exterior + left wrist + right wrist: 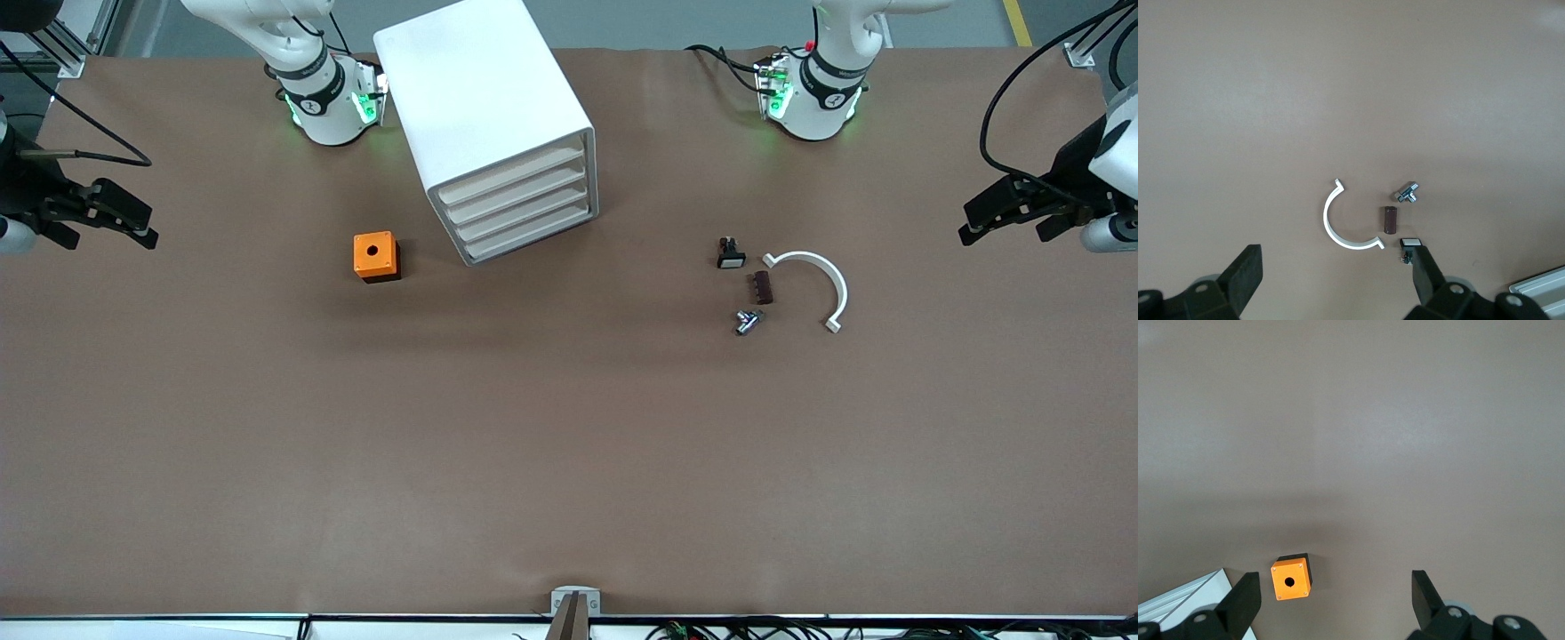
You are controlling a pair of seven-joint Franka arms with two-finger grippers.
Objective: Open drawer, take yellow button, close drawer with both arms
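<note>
- While all 4 drawers sit flush, the step in hand is, I judge, opening the drawer point(508, 177), the top tray of the white cabinet point(484, 116) near the tabletop's edge by the robot bases.
- The button is not visible (presumably inside the drawer).
- The left gripper point(1009, 213) hangs over the table's edge at the left arm's end, fingers spread, empty; the right gripper point(107, 218) does the same at the right arm's end.
- To pull well, one gripper should hook the thin front lip squarely while the other steadies the smooth, boxy shell, which may slide on the matte brown table point(569, 462).
- Loose parts: an orange cube point(375, 255) with a round hole, a small black switch point(730, 253), a curved white plastic clip point(822, 284).
</note>
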